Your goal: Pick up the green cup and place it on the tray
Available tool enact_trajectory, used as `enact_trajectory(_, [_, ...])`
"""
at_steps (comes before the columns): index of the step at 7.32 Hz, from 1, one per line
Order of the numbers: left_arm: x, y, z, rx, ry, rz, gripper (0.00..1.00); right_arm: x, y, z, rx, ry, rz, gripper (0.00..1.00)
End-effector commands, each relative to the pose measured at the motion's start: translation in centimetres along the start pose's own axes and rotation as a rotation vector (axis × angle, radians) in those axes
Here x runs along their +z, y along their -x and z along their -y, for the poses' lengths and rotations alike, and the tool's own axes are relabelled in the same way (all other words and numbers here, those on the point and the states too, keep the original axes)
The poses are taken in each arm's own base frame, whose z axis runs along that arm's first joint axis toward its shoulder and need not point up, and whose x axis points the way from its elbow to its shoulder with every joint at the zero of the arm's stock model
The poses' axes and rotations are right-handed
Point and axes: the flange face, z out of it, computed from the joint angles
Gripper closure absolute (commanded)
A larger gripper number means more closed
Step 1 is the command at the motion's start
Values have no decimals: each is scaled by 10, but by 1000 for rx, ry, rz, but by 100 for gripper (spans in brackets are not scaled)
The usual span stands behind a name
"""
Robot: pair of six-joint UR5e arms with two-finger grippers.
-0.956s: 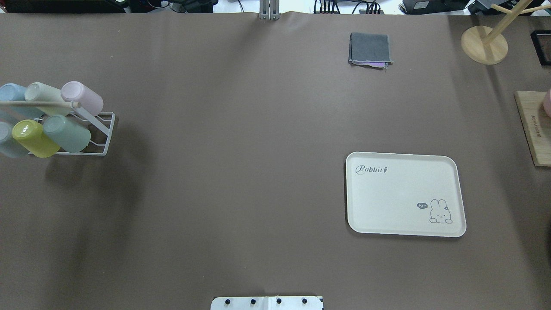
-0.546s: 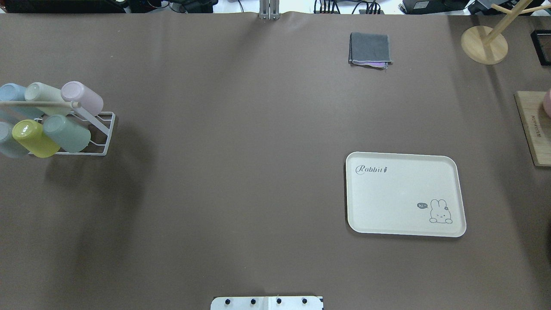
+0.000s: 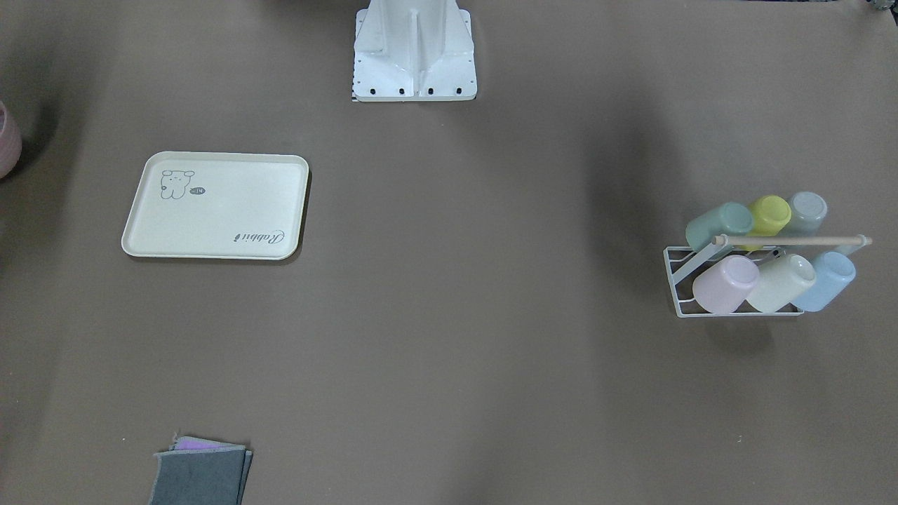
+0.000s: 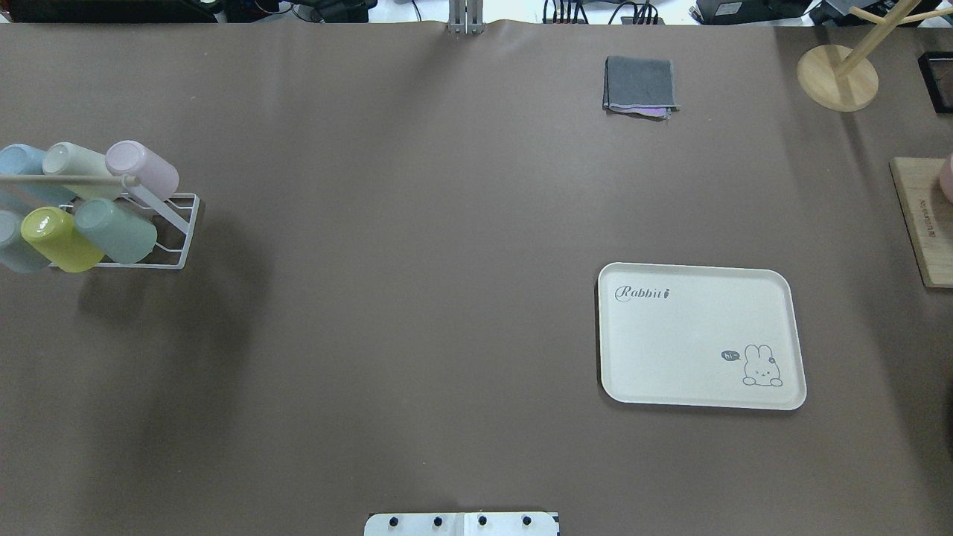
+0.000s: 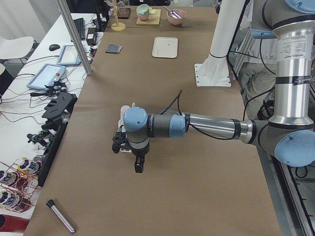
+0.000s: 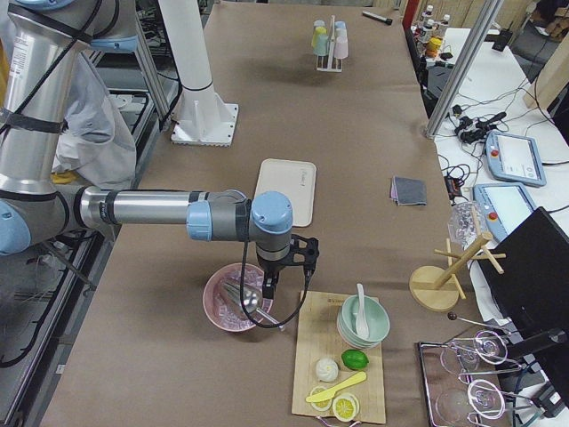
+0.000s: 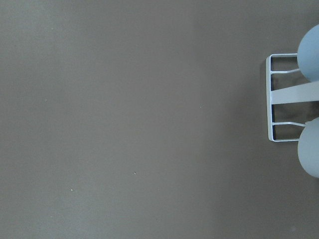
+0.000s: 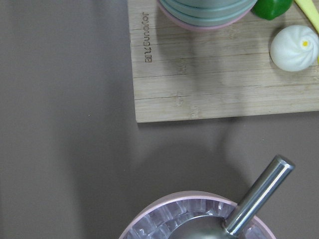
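The green cup (image 4: 115, 231) lies tilted in a white wire rack (image 4: 182, 231) at the table's left end, beside a yellow-lime cup (image 4: 59, 238); it also shows in the front view (image 3: 719, 223). The cream tray (image 4: 700, 335) with the "Rabbit" print lies flat and bare on the right, also in the front view (image 3: 217, 207). My left gripper (image 5: 139, 167) hangs over the table near the rack and shows only in the left side view. My right gripper (image 6: 267, 286) hangs above a pink bowl, far from the tray's other side. I cannot tell whether either is open or shut.
The rack holds several other cups: pink (image 4: 141, 167), pale cream-green (image 4: 74, 167), blue (image 4: 22, 164). A pink bowl (image 8: 149, 221) with a metal utensil and a wooden board (image 8: 214, 84) lie under the right wrist. A folded grey cloth (image 4: 640, 85) and a wooden stand (image 4: 837, 74) sit at the back.
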Motion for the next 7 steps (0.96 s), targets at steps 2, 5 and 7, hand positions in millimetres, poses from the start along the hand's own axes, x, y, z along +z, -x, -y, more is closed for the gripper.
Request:
enact_trajectory(2, [-3,-141,6,54,-1,-31,2,-17,78,52,-21,-66,-34,0])
enact_trajectory(5, [12,-245,3,159,36,-76,2,1,145,132,-102,-55,-36,1])
enact_trajectory(7, [11,-306,-25,215,55,-112,2,-11,182,132,-8,-61,14,1])
